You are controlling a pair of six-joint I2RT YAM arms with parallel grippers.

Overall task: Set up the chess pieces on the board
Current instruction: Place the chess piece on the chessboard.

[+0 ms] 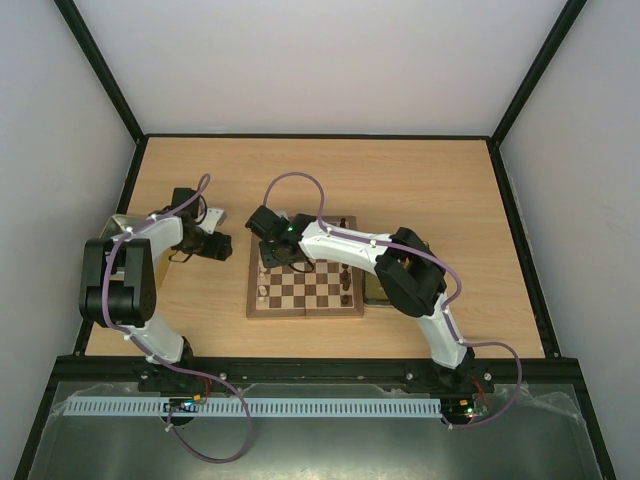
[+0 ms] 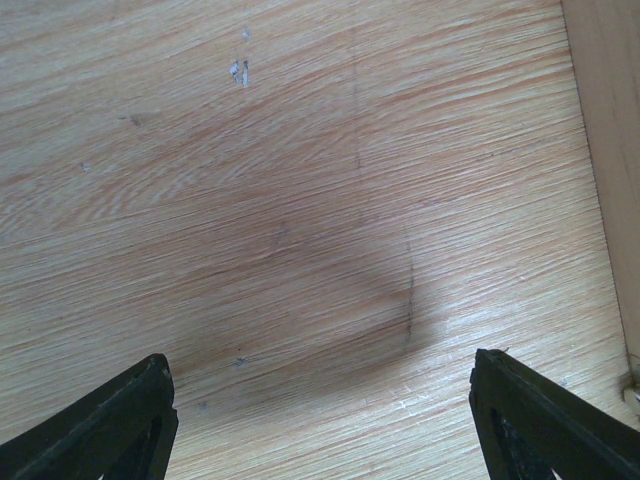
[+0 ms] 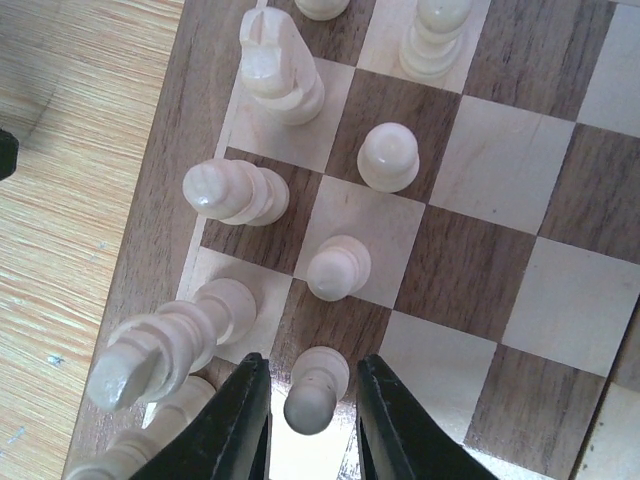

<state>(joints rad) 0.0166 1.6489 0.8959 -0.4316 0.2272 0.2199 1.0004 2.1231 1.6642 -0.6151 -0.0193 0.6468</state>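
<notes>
Right gripper (image 1: 266,248), seen from the top camera, hangs over the upper left part of the chessboard (image 1: 305,313), which lies flat at the middle of the wooden table (image 1: 420,190). From this height its jaws cannot be made out. A few cream pieces (image 1: 262,293) stand along the board's left side and a few dark pieces (image 1: 346,294) along its right side. A yellowish flat thing (image 1: 374,292) lies touching the board's right edge, partly under the right arm. Left gripper (image 1: 220,246) sits low just beside the board's left edge, over bare table.

On the left wrist camera, the left gripper (image 2: 322,358) stands wide apart, one dark fingertip (image 2: 130,420) at the lower left corner of the frame and the other at the lower right. Only table grain and a soft shadow lie between them. A strip of darker wood (image 2: 612,150) runs down the right edge of the frame.

On the right wrist camera, the right gripper (image 3: 312,362) straddles an upright cream pawn (image 3: 318,385) at the bottom centre. The jaws are slightly apart, with a thin gap on each side of the pawn. Above it stand two more cream pawns (image 3: 338,265), a knight (image 3: 275,70) at the upper left and a rounded cream piece (image 3: 235,190) beside the border. A tall ringed cream piece (image 3: 165,345) leans across the lower left.
</notes>
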